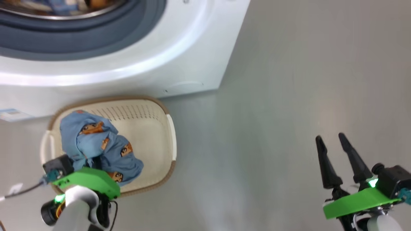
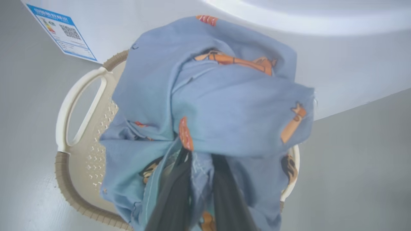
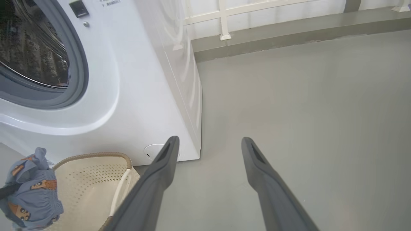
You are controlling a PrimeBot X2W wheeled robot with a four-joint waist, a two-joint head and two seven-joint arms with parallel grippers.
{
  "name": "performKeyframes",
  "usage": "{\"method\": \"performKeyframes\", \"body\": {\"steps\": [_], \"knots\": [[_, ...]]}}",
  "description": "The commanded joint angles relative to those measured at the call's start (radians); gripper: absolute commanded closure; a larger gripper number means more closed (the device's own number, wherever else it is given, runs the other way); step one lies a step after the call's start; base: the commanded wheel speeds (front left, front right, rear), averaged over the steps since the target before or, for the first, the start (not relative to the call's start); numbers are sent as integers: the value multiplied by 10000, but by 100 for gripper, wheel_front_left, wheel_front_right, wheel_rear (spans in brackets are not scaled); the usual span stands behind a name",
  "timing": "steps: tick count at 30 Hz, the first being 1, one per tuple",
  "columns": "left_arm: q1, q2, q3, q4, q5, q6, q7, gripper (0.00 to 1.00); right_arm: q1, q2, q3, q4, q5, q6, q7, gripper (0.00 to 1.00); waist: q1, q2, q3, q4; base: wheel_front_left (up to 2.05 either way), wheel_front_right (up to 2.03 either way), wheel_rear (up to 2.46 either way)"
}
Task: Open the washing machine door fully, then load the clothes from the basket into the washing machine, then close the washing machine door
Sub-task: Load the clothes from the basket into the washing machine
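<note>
Head view: on smooth grey floor (image 1: 273,128), cream perforated basket (image 1: 151,128) beside white washing machine (image 1: 192,48); left gripper (image 2: 200,160) pinches light-blue printed clothes (image 1: 96,141), right gripper (image 1: 330,137) spread, empty.

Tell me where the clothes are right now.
In the head view the clothes are at lower left, bunched over the left half of the basket, just in front of the washing machine, with the left end effector closed on the fabric.
</note>
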Motion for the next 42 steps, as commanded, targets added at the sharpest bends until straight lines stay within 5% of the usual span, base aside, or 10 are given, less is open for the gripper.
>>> {"method": "performKeyframes", "body": {"steps": [1,17,42], "knots": [[636,198,284,-628,131,97,-133,100,343,-65,262,-265,-148,16,-119,0,0,-1,-1128,586,0,0,0],[3725,183,-887,-4636,304,1286,-135,100,1391,69,163,-324,-743,16,-119,0,0,-1,-3079,1093,0,0,0],[5743,182,-1133,-7550,1347,1777,-135,100,2096,107,63,-385,-1198,16,-119,0,0,-1,-4138,1406,0,0,0]]}}
